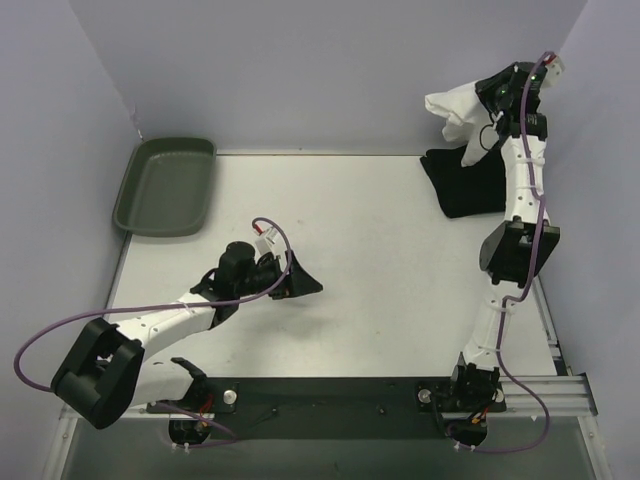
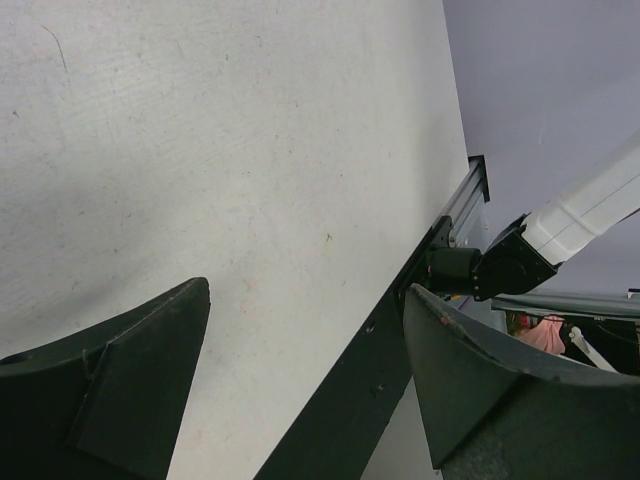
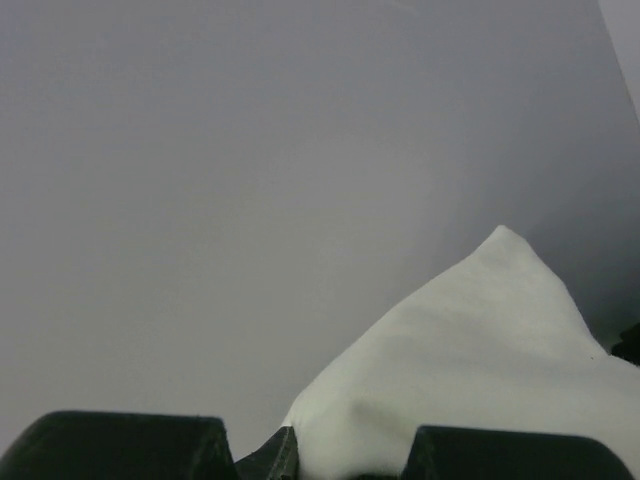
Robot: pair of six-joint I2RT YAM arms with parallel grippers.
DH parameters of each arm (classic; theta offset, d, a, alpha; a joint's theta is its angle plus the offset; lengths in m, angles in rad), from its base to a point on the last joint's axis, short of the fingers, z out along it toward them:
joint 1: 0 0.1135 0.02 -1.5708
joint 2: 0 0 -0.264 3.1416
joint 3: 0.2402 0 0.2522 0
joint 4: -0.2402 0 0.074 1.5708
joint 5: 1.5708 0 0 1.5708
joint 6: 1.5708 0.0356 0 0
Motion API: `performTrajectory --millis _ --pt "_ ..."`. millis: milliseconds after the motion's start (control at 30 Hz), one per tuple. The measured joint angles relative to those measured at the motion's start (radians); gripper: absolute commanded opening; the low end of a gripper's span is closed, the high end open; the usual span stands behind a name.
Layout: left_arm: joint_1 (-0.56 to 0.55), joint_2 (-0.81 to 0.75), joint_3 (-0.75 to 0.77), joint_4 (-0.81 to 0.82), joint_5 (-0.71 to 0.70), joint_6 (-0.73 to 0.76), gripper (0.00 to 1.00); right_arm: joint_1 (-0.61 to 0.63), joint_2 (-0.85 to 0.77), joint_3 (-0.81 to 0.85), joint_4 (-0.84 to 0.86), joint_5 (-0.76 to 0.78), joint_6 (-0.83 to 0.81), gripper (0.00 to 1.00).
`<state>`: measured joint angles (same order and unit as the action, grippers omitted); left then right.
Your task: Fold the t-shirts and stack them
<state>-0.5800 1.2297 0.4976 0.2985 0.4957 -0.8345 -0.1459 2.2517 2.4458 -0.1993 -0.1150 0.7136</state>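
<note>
My right gripper point(image 1: 484, 97) is raised high at the back right and is shut on the white t-shirt point(image 1: 457, 113), which hangs bunched in the air above the table. In the right wrist view the white cloth point(image 3: 470, 370) rises from between my fingertips point(image 3: 345, 470). The black t-shirt point(image 1: 462, 181) lies folded on the table directly below it. My left gripper point(image 1: 300, 283) hovers low over the table's middle, open, with nothing between its fingers point(image 2: 150, 370).
A dark green tray point(image 1: 166, 185) sits at the back left corner of the table. Grey walls close in the back and both sides. The black base rail point(image 2: 350, 400) runs along the near edge.
</note>
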Motion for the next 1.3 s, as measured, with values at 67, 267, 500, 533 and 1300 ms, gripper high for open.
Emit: performTrajectory --millis 67,267,500,533,1300 --pt "0.003 0.001 0.0 0.005 0.003 0.0 0.88 -0.004 -0.023 -0.054 0.079 -0.043 0.005 0.0" --pt "0.006 -0.003 -0.01 0.035 0.014 -0.006 0.88 0.023 -0.277 -0.631 0.318 -0.195 -0.015 0.0" --pt "0.005 -0.016 -0.034 0.05 0.032 -0.019 0.88 0.09 -0.36 -1.113 0.397 -0.224 -0.052 0.0" --pt "0.003 -0.021 -0.034 0.05 0.033 -0.019 0.88 0.095 -0.36 -1.132 0.393 -0.229 -0.058 0.0" --pt "-0.025 -0.094 -0.037 0.056 0.034 -0.02 0.88 0.631 -1.109 -1.625 0.058 0.032 -0.07 0.0"
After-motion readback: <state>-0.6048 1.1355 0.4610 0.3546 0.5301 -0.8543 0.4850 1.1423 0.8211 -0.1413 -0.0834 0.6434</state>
